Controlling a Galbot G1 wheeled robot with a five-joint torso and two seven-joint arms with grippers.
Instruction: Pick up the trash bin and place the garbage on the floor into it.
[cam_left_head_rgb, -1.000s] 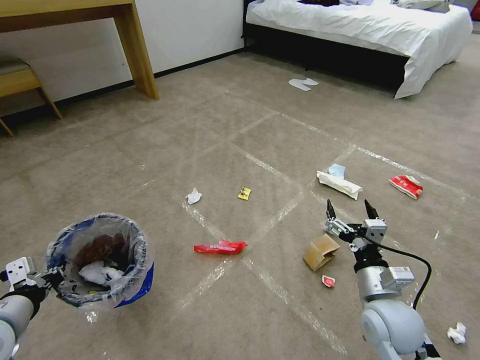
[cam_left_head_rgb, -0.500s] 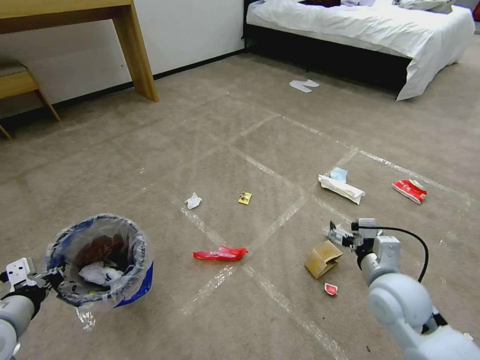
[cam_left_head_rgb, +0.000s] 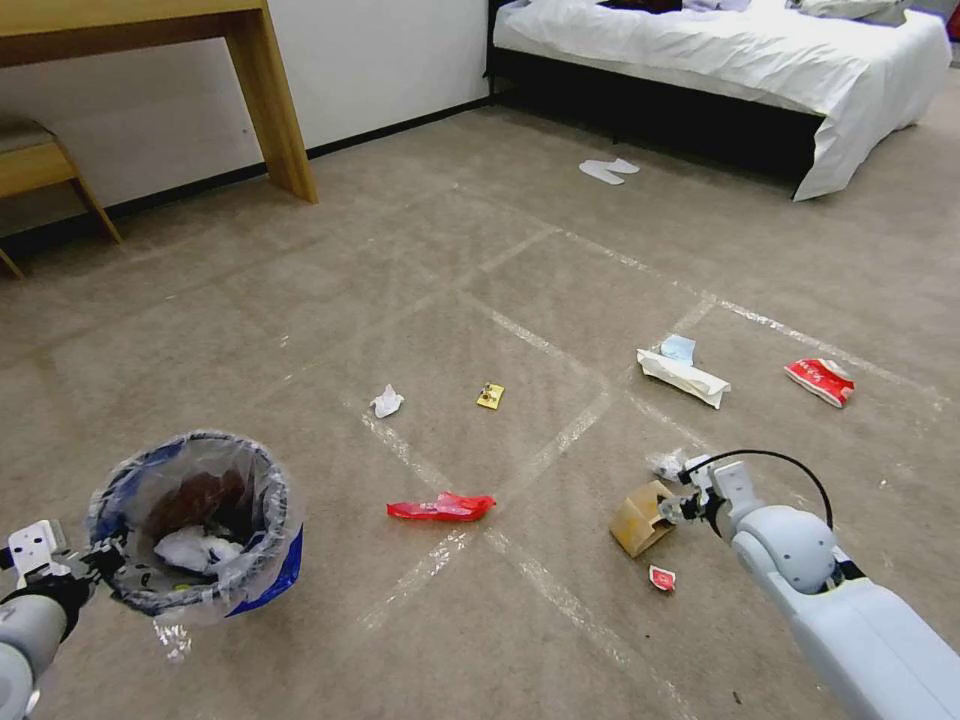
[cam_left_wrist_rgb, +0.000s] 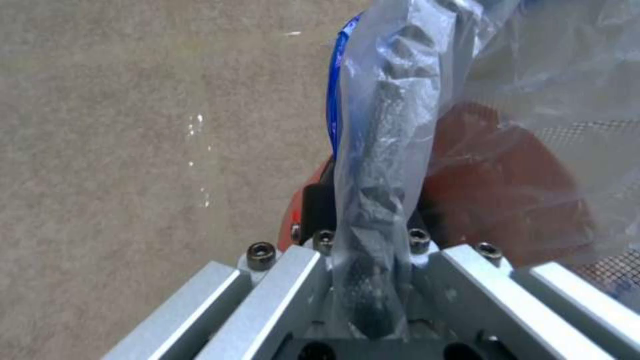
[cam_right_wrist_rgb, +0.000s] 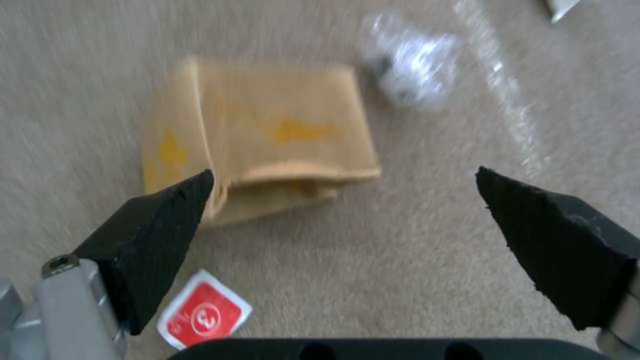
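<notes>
Lowered since a second ago, the right gripper (cam_left_head_rgb: 678, 490) now hovers with fingers spread wide over the brown paper bag (cam_left_head_rgb: 642, 516) lying on the beige carpet (cam_left_head_rgb: 500, 250). At far left, the left gripper (cam_left_head_rgb: 95, 562) stays clamped on the rim of the small blue trash bin lined with crinkly clear plastic (cam_left_head_rgb: 195, 520), held above the floor. A red wrapper strip (cam_left_head_rgb: 440, 507) lies between bin and bag, a small red-white packet (cam_left_head_rgb: 659, 578) just beside the bag
</notes>
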